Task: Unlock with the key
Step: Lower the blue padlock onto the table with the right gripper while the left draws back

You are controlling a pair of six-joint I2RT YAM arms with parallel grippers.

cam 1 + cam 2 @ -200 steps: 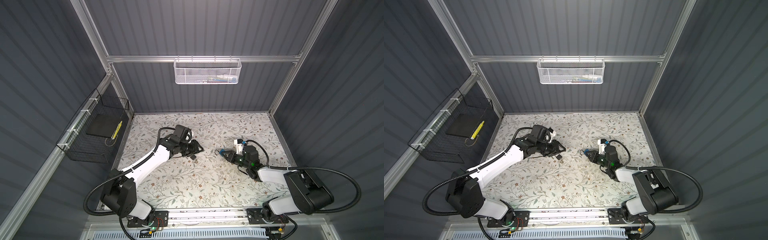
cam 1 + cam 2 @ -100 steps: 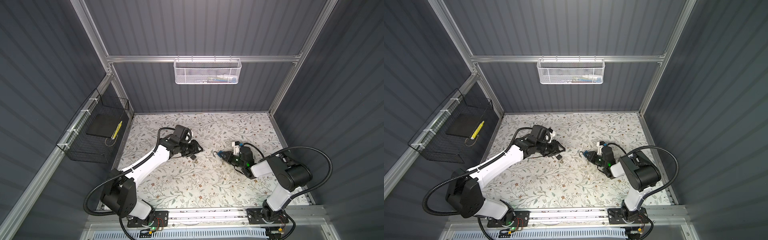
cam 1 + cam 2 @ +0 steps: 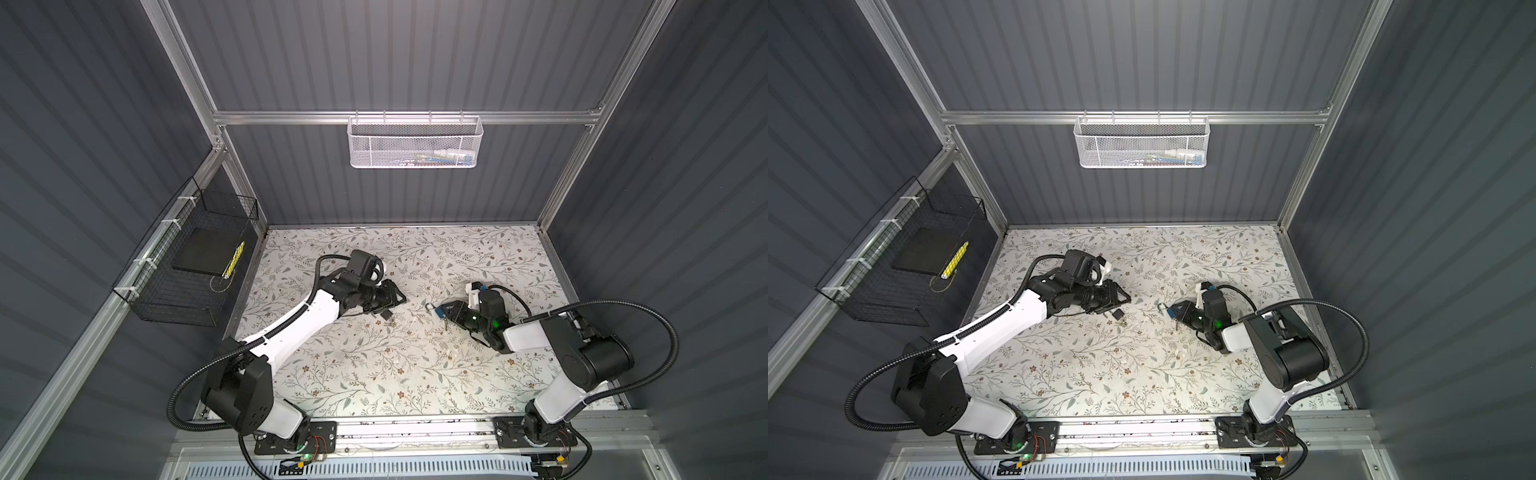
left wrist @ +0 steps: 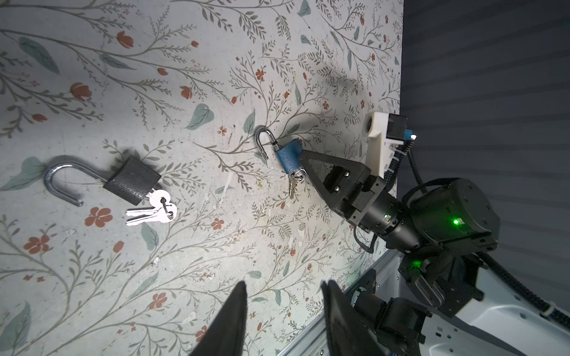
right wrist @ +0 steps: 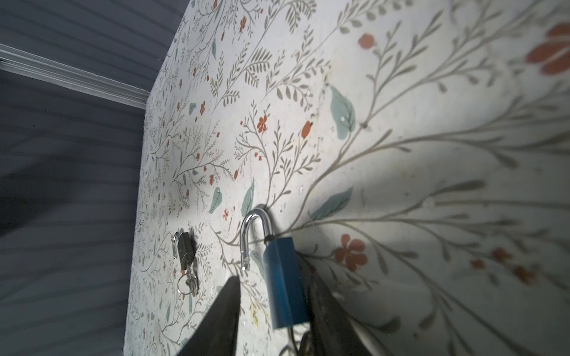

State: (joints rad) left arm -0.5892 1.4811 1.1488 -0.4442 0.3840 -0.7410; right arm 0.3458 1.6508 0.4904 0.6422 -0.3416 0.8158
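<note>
The blue lock (image 4: 288,157) lies on the table (image 4: 185,61), right of centre in both top views. Its shackle (image 4: 264,142) stands open and a key (image 4: 292,186) hangs at its base. The right claw (image 5: 268,271) straddles the lock body with jaws partly apart. One finger seems to rest against the body and the other shows a clear gap, so nothing is clamped. Well apart to the left lies the black lock (image 4: 132,180), shackle also open, keys (image 4: 155,211) at its base. The left claw (image 4: 284,283) hovers well above the table, jaws narrowly apart and empty.
</note>
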